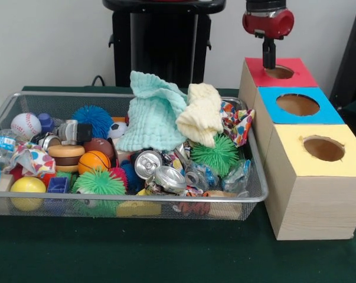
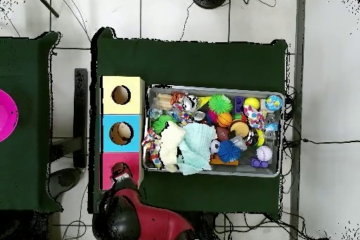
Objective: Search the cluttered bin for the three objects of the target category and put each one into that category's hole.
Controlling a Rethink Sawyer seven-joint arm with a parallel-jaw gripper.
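Left to right in the front view: the wire bin (image 1: pixel 257 194) holds balls, crushed cans (image 1: pixel 160 171), two cloths (image 1: pixel 166 115) and spiky toys, all well to the left of and below the fingers. Right of it stand three boxes with yellow, blue and red tops. The gripper (image 1: pixel 268 62) hangs directly over the red box's hole (image 1: pixel 279 72); its fingers are closed, with nothing visible between them. Which category is the target is not shown.

Risk, as a judgement: the cloths cover part of the clutter, so a target may be missed, and a descent could strike the hole's rim.

The counter (image 1: pixel 166 253) wears dark green cloth; the overhead view shows pale floor tiles and trailing cables.
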